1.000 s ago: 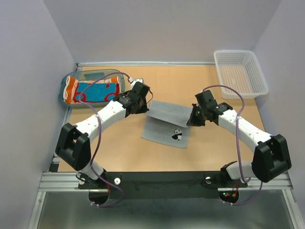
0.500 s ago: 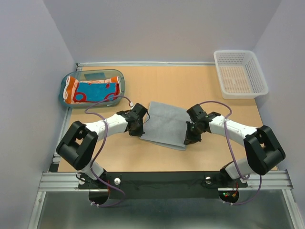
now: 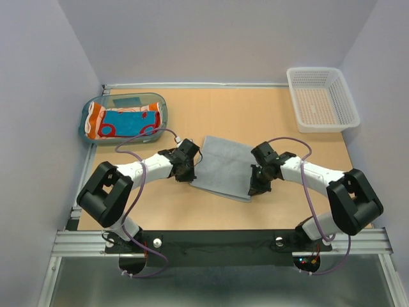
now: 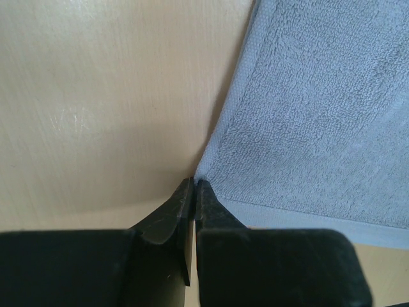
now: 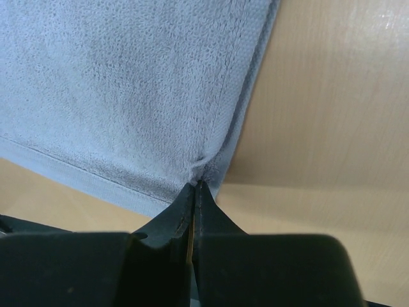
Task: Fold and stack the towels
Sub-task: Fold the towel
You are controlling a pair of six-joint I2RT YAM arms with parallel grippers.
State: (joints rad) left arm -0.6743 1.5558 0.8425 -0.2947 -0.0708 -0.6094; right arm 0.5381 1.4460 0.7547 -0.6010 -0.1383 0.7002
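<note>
Grey towel (image 3: 221,166) folded nearward, fold edge far; left tool (image 3: 188,179), right tool (image 3: 253,190) pinch corners.

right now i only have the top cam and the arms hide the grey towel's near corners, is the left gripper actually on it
observer: yes. In the left wrist view the left gripper has its jaws pinched together right on a corner of the grey towel.
operator: and the right one
observer: the right gripper is shut on the other corner, and the hem puckers where it enters the tips.
operator: how much cloth is in the jaws
observer: only the very tip of each corner. The rest of the towel spreads out flat beyond the tips.
</note>
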